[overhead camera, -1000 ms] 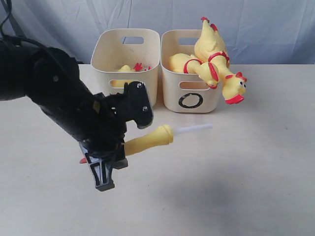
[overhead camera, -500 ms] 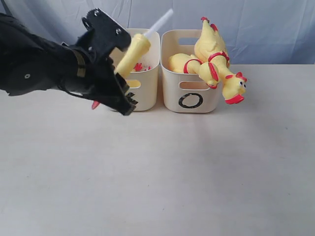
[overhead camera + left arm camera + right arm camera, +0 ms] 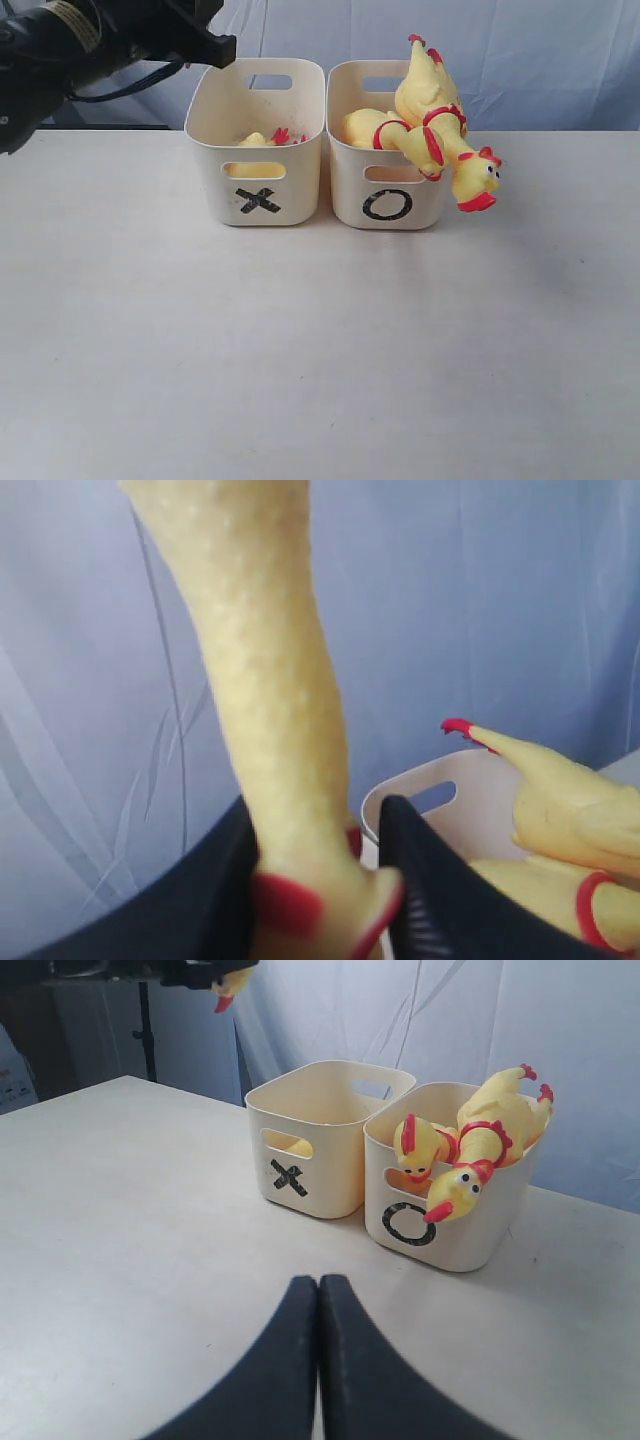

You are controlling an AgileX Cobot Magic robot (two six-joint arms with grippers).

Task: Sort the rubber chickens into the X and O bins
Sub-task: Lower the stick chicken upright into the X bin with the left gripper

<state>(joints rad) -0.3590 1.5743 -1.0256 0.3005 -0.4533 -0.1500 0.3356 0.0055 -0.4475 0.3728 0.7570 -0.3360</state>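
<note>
The right gripper (image 3: 319, 1295) is pressed together, empty. Ahead of it stand the cream-white plastic X bin (image 3: 335, 1150) and O bin (image 3: 480, 1230), two whole yellow rubber chickens (image 3: 485, 1135) draped in the latter. Farther and higher, the left gripper (image 3: 320, 888) pinches the yellow rubber head-neck chicken piece (image 3: 260, 680) at its head.

Yellow chickens (image 3: 425, 95) in O bin (image 3: 350, 195)

Your left arm (image 3: 40, 70): glossy black shell, a tan band (image 3: 72, 22) round one joint, a thin black cable (image 3: 130, 85) beneath it. Your left claw (image 3: 318, 830): matt black fingers (image 3: 430, 910), finely textured. Your right claw (image 3: 319, 1285): two smooth black curved fingers, tapering to rounded tips.
</note>
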